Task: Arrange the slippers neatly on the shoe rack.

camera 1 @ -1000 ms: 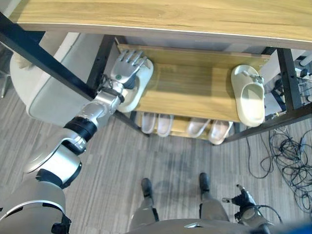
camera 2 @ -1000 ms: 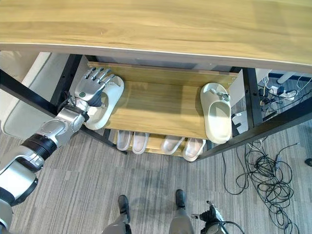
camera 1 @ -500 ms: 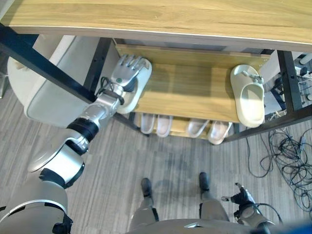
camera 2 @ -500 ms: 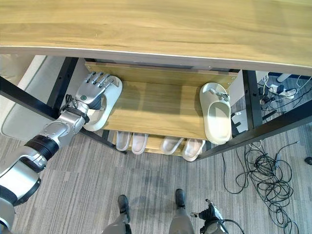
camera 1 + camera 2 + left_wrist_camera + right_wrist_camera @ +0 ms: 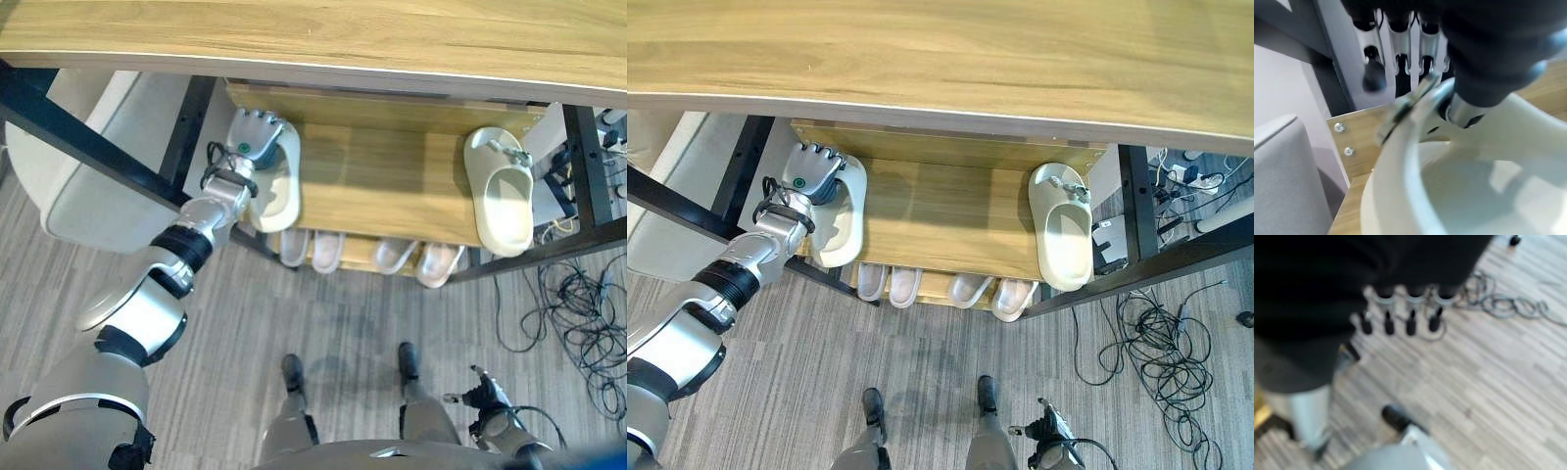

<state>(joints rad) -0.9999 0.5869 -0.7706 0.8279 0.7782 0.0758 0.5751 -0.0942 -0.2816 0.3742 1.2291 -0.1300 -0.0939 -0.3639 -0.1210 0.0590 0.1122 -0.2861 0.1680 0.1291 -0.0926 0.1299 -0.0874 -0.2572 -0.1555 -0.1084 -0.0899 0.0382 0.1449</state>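
Grey plank floor is running under a black-framed shoe rack, with a wide wooden surface overhanging it from above.

Left hand is reaching onto the rack's middle shelf. Its fingers are closing round the toe end of a cream slipper; the thumb is not clear enough to say whether it is pinching the strap. This reads as a grasp, not a push or nudge. Judged from the pose, the hand is taking hold of the slipper near the rack's left upright.

That slipper is sitting at the left end of the middle shelf, heel hanging near the front edge. Its mate, the second cream slipper, is lying at the far right end of the same shelf, well apart, toe toward the back. The pair is not yet side by side, so the arranging looks unfinished.

On the rack's lower shelf, two pairs of pale slippers are poking out at the front, already lined up.

Right hand is hanging low over the floor, away from the rack, fingers extended and loose, holding nothing.

Left of the rack, a pale cushioned seat is standing close to the frame.
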